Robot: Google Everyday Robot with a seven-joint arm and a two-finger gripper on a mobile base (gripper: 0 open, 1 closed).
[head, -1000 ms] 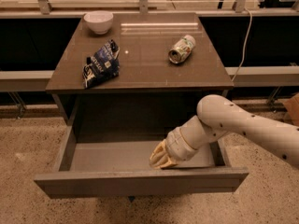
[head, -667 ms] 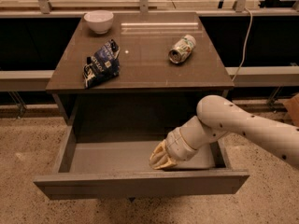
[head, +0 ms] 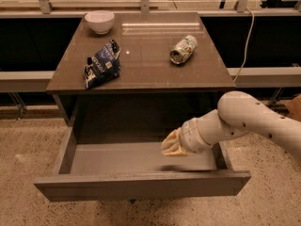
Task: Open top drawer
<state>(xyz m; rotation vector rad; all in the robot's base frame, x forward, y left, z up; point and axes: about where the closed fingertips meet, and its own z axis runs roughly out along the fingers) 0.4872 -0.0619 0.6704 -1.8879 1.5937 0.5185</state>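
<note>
The tool (head: 170, 144) hangs inside the top drawer (head: 141, 185) (open).

Wide, shallow grey-brown top drawer (head: 141, 185), far out, grey interior in view; gripper (head: 170, 144) inside its right half.

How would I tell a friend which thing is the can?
Start at the brown tabletop above the open top drawer, where the gripper sits at the right. The can lies on its side on the tabletop's right half. Unlike the white bowl and dark bag to its left, it is a pale cylinder.
</note>
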